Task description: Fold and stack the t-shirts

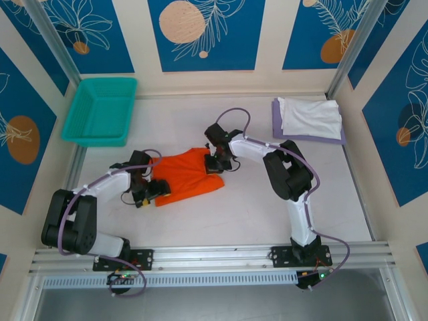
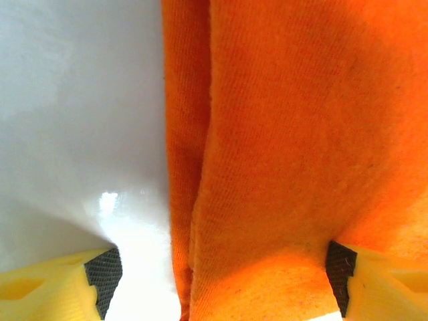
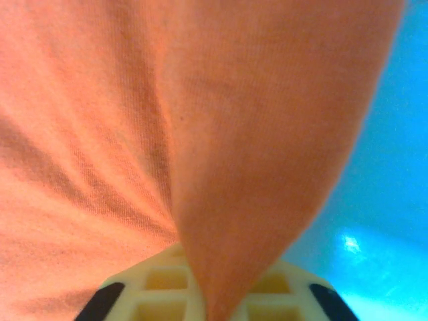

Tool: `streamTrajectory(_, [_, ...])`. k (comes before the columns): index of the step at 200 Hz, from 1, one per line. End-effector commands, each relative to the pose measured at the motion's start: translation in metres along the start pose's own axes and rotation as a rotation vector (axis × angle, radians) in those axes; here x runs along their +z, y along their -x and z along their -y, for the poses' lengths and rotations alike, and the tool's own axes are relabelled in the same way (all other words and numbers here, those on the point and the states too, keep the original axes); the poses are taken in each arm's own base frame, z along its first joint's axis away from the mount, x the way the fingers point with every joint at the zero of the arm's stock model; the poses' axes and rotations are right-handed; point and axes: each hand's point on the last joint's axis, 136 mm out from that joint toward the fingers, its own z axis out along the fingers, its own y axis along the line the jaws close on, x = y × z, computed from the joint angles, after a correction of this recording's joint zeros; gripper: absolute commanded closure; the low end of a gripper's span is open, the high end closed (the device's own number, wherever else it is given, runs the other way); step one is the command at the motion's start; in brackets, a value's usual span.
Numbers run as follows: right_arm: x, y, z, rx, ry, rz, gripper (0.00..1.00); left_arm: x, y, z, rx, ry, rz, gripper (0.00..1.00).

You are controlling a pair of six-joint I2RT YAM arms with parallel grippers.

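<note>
I see the bright orange cloth t-shirt (image 1: 190,175) mid-table (image 1: 254,214). Right tool (image 1: 215,164) clenched on its far edge. Left tool (image 1: 148,192) released, jaws straddling the near-left hem. I'd keep the left tool back, then drag the shirt right with the right tool alone.

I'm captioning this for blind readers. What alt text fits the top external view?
An orange t-shirt lies rumpled on the white table, the right tool shut on its far-right edge and the left tool at its near-left corner. A folded white t-shirt rests on a lavender t-shirt at the far right; a teal basket sits far left.
</note>
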Motion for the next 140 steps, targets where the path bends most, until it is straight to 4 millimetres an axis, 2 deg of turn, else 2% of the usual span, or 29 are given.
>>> streamTrajectory(1, [0.01, -0.01, 0.055, 0.012, -0.244, -0.022, 1.0, -0.003, -0.003, -0.007, -0.011, 0.042, -0.007, 0.15])
streamTrajectory(21, [-0.008, 0.012, 0.067, 0.0, -0.299, 0.046, 1.0, -0.022, 0.011, 0.01, 0.011, -0.003, 0.047, 0.13])
streamTrajectory(49, [-0.049, 0.051, 0.097, 0.044, -0.373, 0.169, 1.0, -0.039, 0.016, 0.023, 0.017, -0.058, 0.094, 0.11])
streamTrajectory(91, [-0.122, 0.104, 0.134, 0.041, -0.464, 0.331, 1.0, -0.035, 0.003, 0.022, 0.009, -0.09, 0.068, 0.11])
streamTrajectory(120, [-0.169, 0.126, 0.167, 0.071, -0.54, 0.395, 1.0, -0.032, -0.004, 0.017, -0.003, -0.093, 0.058, 0.1])
streamTrajectory(140, [-0.203, 0.139, 0.179, 0.067, -0.561, 0.464, 1.0, -0.031, -0.008, 0.015, -0.01, -0.096, 0.055, 0.1])
